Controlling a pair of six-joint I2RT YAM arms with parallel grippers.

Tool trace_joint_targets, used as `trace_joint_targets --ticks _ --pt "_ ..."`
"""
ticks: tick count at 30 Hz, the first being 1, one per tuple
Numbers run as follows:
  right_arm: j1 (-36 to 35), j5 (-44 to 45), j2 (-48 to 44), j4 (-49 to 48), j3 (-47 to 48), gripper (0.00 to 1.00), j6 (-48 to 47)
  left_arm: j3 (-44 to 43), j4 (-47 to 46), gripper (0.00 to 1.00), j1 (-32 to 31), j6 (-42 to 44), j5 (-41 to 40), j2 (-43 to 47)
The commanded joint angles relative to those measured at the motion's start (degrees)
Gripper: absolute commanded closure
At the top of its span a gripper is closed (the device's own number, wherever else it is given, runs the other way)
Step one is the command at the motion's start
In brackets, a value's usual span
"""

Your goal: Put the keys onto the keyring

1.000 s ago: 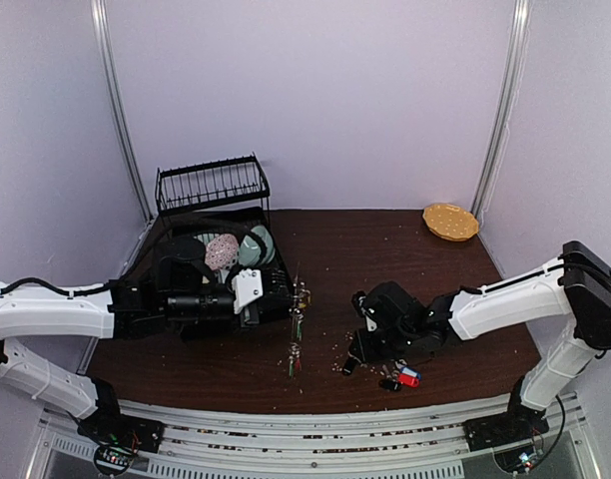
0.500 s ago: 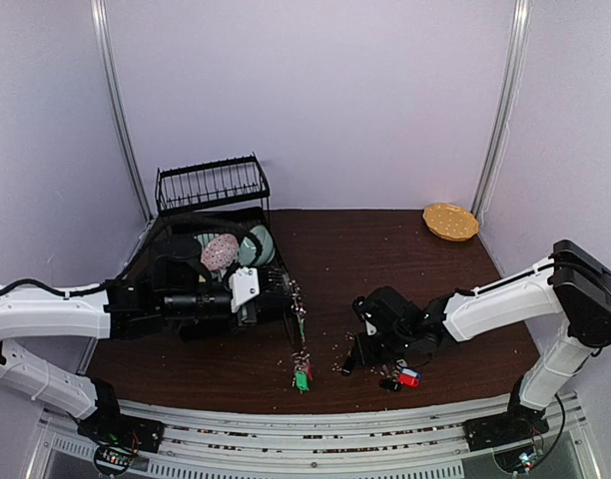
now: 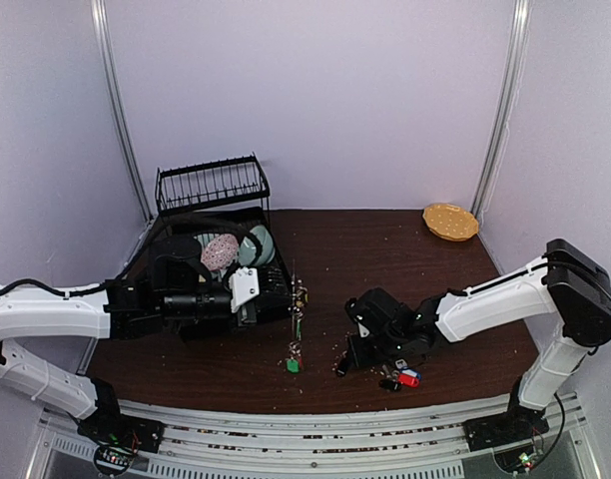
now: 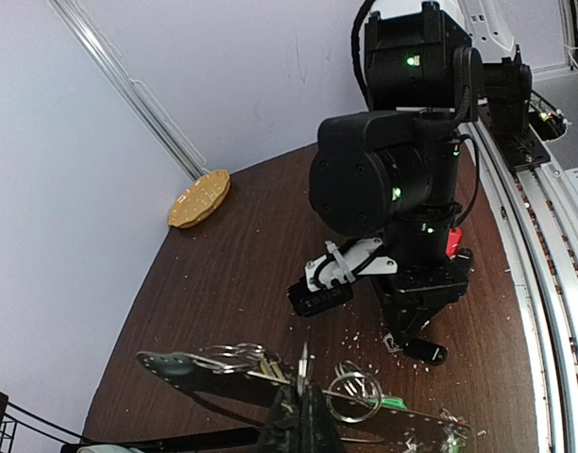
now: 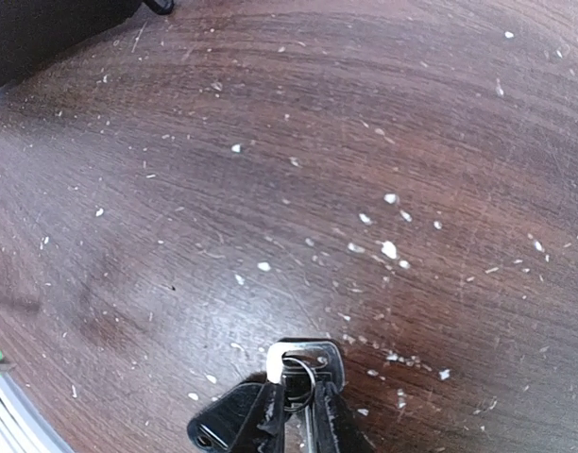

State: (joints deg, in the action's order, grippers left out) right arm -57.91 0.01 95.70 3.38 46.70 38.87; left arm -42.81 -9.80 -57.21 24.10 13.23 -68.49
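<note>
Left gripper (image 4: 303, 417) pinches the keyring (image 4: 190, 363) above the table (image 5: 270, 142), green-tagged key (image 3: 294, 364) beneath it. Right gripper (image 5: 301, 415) is clamped on a black-tagged key (image 5: 303, 357) at table level, red and blue tagged keys (image 3: 407, 377) just beside. Dish rack (image 3: 211, 190) holds bowls (image 3: 223, 249).

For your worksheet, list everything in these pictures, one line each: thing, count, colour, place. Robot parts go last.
table: one, dark brown, crumb-speckled, under everything
dish rack: one, black wire, back left
bowls: count unclear, pale green and pink-patterned, in the dish rack
plate: one, tan, back right
keyring: one, silver, held above the table
green-tagged key: one, hanging from the keyring
black-tagged key: one, on the table, near centre
loose keys: several, one red-tagged, near edge, right of centre
left gripper: black, shut on the keyring
right gripper: black, shut on the black-tagged key
</note>
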Motion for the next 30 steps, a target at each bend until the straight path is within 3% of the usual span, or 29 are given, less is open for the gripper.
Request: trace_joint_targets --ticks 1,6,24,30 --pt "-0.96 3.51 1.68 4.01 2.31 0.86 -1.18 -0.08 -3.69 1.0 -0.01 0.69 0.67 1.17" --pt "-1.88 4.58 3.48 5.85 4.73 0.95 -2.4 -0.08 -3.51 1.0 -0.01 0.69 0.74 1.17" --pt "-3.12 2.83 5.02 5.24 6.72 0.91 -4.77 -0.08 -2.85 1.0 -0.01 0.93 0.57 1.19" --pt "-3.13 2.33 5.2 3.17 5.59 0.97 -4.81 0.0 -2.85 1.0 -0.01 0.88 0.52 1.16"
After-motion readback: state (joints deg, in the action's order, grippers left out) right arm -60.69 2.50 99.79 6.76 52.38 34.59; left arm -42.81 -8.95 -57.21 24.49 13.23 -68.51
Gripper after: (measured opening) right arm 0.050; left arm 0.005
